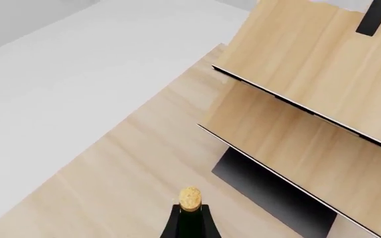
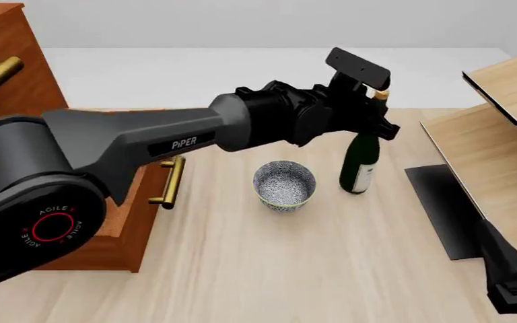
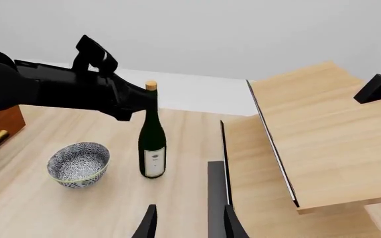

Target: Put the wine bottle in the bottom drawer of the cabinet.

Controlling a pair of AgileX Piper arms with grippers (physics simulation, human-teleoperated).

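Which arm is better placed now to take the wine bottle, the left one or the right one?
Left. The left tool is already at the neck of the upright wine bottle, on the cabinet side. The right tool stays low near the table's front edge, open and apart from it.

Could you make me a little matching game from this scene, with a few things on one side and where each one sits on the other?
Things:
1. wine bottle
2. bowl
3. cabinet
4. pale shelf unit

Places, as the front view shows them:
A. far left of the table
B. far right of the table
C. standing upright at the left gripper
D. mid-table, just left of the bottle

Pairs: 1-C, 2-D, 3-A, 4-B
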